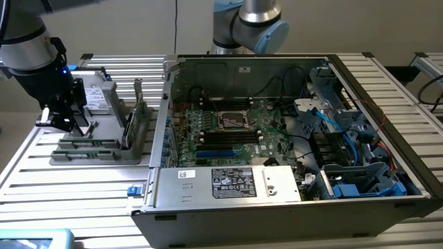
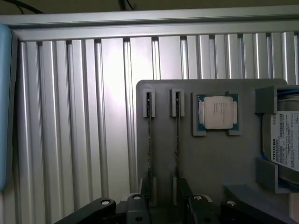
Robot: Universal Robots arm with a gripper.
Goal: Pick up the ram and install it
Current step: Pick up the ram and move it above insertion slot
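Two ram sticks (image 2: 149,140) (image 2: 177,140) stand on edge in parallel slots of a grey parts fixture (image 2: 210,158), seen from above as thin dark lines. In the exterior view the fixture (image 1: 104,155) lies on the slatted table at the left, beside the open computer case. My gripper (image 1: 69,129) hangs over the fixture's left part, just above it. In the wrist view my gripper (image 2: 163,200) is open. Its black fingers (image 2: 186,193) straddle the near ends of the two sticks and hold nothing.
A CPU (image 2: 217,112) and a hard drive (image 2: 285,144) sit in the same fixture, and a larger green card (image 1: 142,122) stands at its right side. The case (image 1: 229,218) holds the motherboard (image 1: 229,127) with black slots (image 1: 229,136). A blue object (image 1: 31,241) lies front left.
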